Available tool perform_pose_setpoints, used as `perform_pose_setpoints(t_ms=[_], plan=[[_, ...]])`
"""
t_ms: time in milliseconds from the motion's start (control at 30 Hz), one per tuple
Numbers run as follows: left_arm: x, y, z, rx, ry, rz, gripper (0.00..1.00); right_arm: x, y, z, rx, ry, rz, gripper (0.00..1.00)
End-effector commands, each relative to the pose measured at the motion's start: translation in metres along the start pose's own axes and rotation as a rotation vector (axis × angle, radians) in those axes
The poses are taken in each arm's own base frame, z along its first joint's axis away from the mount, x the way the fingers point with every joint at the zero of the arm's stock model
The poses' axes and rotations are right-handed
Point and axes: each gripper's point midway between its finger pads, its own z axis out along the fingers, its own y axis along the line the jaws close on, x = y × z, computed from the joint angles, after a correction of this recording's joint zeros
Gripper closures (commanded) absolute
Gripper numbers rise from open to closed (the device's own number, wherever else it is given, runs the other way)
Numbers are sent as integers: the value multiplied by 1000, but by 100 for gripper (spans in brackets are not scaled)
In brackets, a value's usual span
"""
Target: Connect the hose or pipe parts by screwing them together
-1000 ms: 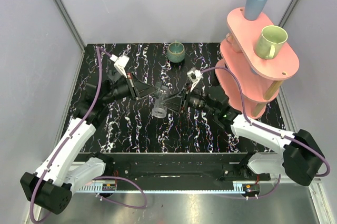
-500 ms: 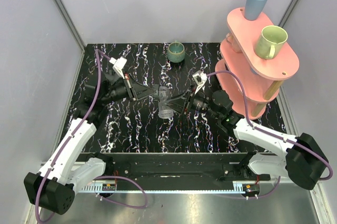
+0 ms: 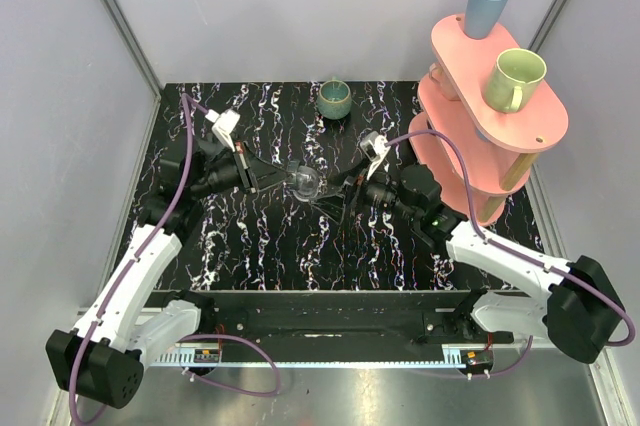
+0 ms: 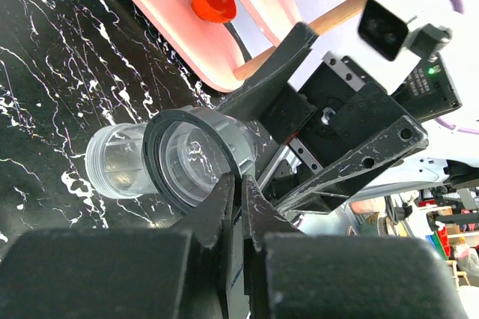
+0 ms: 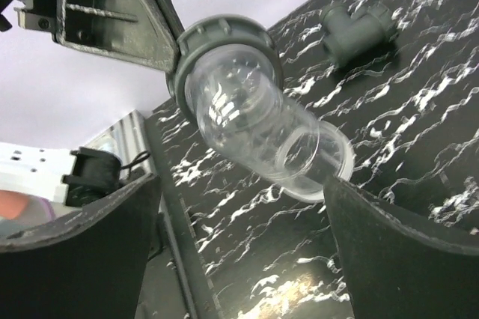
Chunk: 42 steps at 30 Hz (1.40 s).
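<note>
The clear connector (image 3: 304, 182), a see-through tube with a grey collar, hangs above the mid-table. My left gripper (image 3: 288, 179) is shut on the collar's rim. In the left wrist view the fingertips (image 4: 228, 188) pinch that rim, and the clear connector (image 4: 183, 158) points away to the left. My right gripper (image 3: 335, 189) stands wide open just right of it, holding nothing. In the right wrist view the clear connector (image 5: 258, 120) juts out between the spread fingers of the right gripper (image 5: 241, 184). The dark grey elbow fitting (image 5: 358, 31) lies on the table beyond.
A small green cup (image 3: 334, 98) sits at the back of the black marbled table (image 3: 250, 246). A pink three-tier rack (image 3: 470, 136) at the right carries a green mug (image 3: 515, 78) and a blue cup (image 3: 487, 6). Grey walls close in the left and back.
My right gripper has opened and let go of the clear connector. The connector, still held by the left gripper, has swung up from hanging low toward the table's back.
</note>
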Motion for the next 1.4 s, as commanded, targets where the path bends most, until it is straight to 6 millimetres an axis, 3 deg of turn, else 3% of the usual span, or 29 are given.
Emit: perform_pose_setpoints(t_ms=[0,167,333,533,733,1367], plan=[[-9,-19,-5,68,-23,89,100,-41,2,3,-9,-90,-320,0],[-2,-15,-7,44,14,104,100,-61,15,10,-96,-169,-546,0],[2,-18,-7,48,27,102,100,-57,32,20,-244,-177,-684,0],[0,-26,-6,60,24,106,100,-46,36,31,-323,-136,-680,0],[-2,-32,-6,69,20,107,100,-49,29,42,-300,-135,-682,0],[-8,-32,-5,64,-7,93,100,-42,25,52,-314,-114,-613,5]])
